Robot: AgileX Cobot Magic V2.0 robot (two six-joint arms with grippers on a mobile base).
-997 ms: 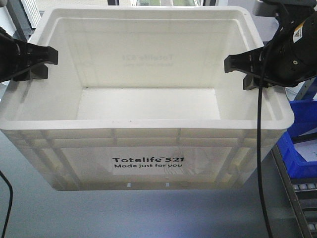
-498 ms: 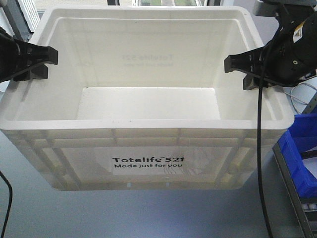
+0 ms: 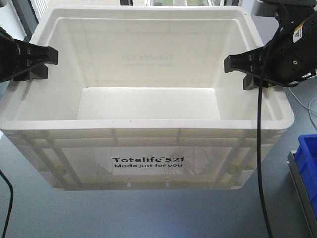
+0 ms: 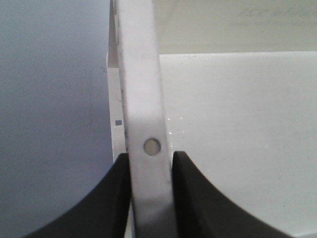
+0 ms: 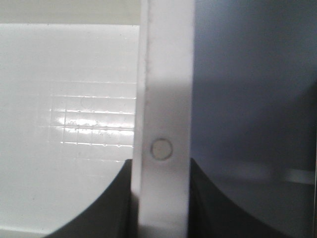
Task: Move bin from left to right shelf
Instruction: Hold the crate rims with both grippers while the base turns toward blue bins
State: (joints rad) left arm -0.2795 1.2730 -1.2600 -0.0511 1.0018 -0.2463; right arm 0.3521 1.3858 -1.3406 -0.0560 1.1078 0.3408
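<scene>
Presently, jaws of the left gripper (image 3: 46,64): pressed onto the left rim of the bin (image 3: 74,158); in the left wrist view the white rim strip is pinched between two black fingers (image 4: 114,203) with no gap seen.
Jaws of the right gripper (image 3: 237,74): likewise clamped on the right rim, one finger inside the wall and one outside, as shown in the right wrist view.
Grip places: the left rim is taken at 9 o'clock of the opening and the right rim at 3 o'clock.
Bin contents: only a bare white floor (image 3: 148,103) and smooth inner walls are shown.
Bin position: the middle of the front view is filled by it, above a grey surface (image 3: 148,213); whether the surface is touched cannot be told.
Bin orientation: the opening is turned upward, and the side bearing the black print (image 3: 147,163) is faced toward 6 o'clock.
Long axis: laid from 9 to 3 o'clock, gripper to gripper.
Black cable (image 3: 260,148): hung from the right gripper across the bin's right front corner.
Blue bin (image 3: 309,163): cut off at the 4 o'clock edge, apart from the white one; its inside cannot be seen.
</scene>
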